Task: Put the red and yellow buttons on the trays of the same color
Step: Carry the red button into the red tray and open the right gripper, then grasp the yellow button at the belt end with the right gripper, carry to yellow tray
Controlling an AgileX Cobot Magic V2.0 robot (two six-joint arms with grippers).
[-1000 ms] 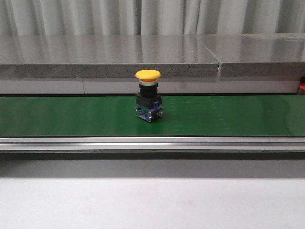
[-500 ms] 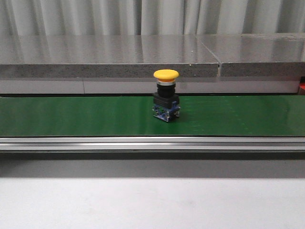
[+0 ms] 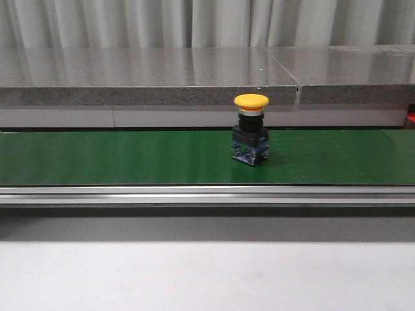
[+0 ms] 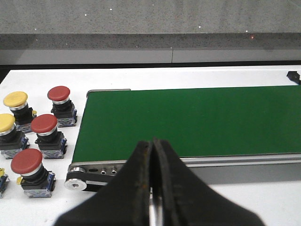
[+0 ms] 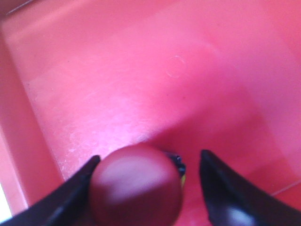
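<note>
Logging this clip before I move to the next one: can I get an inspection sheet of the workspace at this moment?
Surface: green belt between a grey ledge and a white table.
Job's things: yellow button upright on the belt; red button over the red tray; spare buttons beside the belt end.
Clutter: nothing seen.
Grippers: left gripper shut, empty; right gripper open around the red button.
Cables: black end, unclear.
Surroundings: grey curtain.

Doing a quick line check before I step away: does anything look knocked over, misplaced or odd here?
Nothing stands out. The yellow button stands upright on the green belt, the spare buttons beside the belt are all upright, and a red button sits in the red tray.
</note>
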